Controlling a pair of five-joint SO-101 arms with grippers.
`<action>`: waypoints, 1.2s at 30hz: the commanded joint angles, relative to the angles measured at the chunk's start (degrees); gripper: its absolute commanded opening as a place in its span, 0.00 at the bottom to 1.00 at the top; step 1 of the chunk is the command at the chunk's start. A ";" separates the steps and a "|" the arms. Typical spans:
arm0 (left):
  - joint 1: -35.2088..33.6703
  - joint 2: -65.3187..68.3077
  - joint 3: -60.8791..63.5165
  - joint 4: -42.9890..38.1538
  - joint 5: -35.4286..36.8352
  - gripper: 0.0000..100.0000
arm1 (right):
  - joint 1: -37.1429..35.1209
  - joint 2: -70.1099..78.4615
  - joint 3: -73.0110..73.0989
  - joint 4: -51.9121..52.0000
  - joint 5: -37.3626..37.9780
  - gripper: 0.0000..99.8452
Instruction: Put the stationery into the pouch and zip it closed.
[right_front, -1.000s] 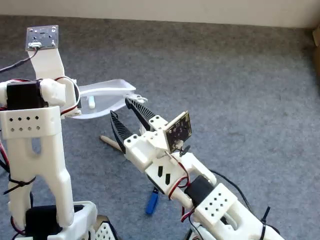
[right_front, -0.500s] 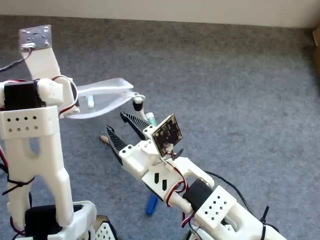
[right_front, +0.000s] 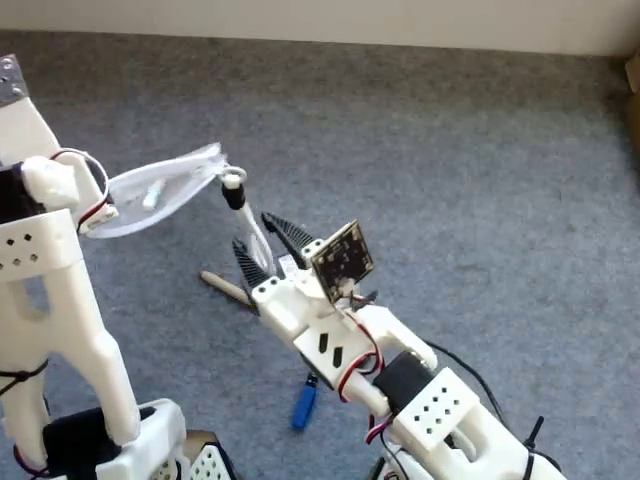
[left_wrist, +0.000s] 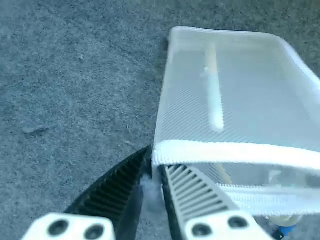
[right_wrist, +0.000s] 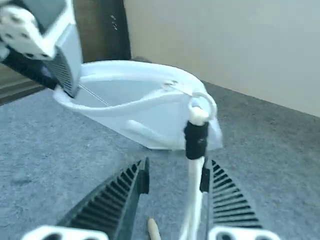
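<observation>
Inserting stationery: left end effector (left_wrist: 152, 182) clamps white mesh pouch (left_wrist: 240, 85); right end effector (right_wrist: 176, 167) is open around the pouch's white black-banded strap; next, close its fingers.

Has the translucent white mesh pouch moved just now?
Yes. The pouch, held by the left gripper, shifted left in the high view, away from the wooden pencil.

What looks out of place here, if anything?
The pouch hangs off the carpet, pinched at one edge by the left gripper. The pouch's strap hangs between the right gripper's open fingers, outside the pouch mouth. A wooden stick and a blue item lie on the carpet.
</observation>
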 joint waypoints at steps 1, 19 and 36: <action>-1.98 -7.25 -0.13 -1.05 0.88 0.01 | 2.15 2.95 -12.09 11.91 0.35 0.16; -1.71 -14.64 14.46 -9.32 0.62 0.01 | 8.48 42.42 -38.46 29.14 0.35 0.16; -1.71 -14.90 14.55 -8.79 -1.41 0.01 | 12.62 60.88 -48.13 29.23 0.35 0.16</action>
